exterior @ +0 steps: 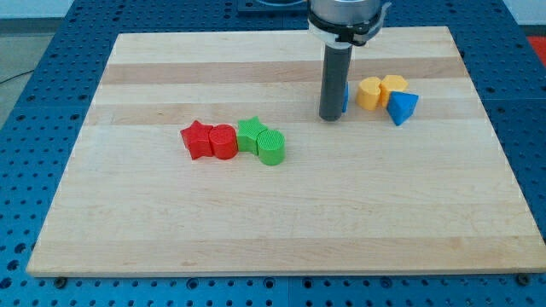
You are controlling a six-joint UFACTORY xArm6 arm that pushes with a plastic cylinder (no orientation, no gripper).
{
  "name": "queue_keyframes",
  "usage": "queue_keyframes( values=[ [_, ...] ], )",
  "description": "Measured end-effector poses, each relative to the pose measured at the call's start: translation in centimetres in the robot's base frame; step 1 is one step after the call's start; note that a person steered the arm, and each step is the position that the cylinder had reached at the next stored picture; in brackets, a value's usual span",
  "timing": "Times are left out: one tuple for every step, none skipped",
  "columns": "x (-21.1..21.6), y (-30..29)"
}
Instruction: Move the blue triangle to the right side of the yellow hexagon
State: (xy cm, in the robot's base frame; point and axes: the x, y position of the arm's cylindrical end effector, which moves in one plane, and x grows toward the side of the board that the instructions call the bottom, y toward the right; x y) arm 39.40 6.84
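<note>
Though near, blue triangle right of tool

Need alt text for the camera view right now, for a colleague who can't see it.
My tip rests left of two yellow blocks, hiding most of a blue block; the blue triangle touches their lower right. Red blocks and green blocks line up mid-board.

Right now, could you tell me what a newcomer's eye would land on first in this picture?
Probably the dark rod at the view's top centre, my tip resting on the wooden board just left of two yellow blocks and the blue triangle. Next, the row left of centre: red star, red block, green star, green block.
</note>
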Motion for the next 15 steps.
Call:
queue_keyframes(
  values=[
    [-0.4, 0.5],
    [-0.4, 0.7],
    [0.3, 2.7],
    [0.6, 5.6],
    [0.4, 7.1],
    [0.4, 8.8],
    [0.4, 11.4],
    [0.4, 13.1],
    [0.7, 13.5],
    [2.0, 15.3],
    [2.0, 18.9],
    [1.4, 19.4],
    [1.1, 18.2],
    [0.3, 18.1],
    [-0.6, 17.7]
  ],
)
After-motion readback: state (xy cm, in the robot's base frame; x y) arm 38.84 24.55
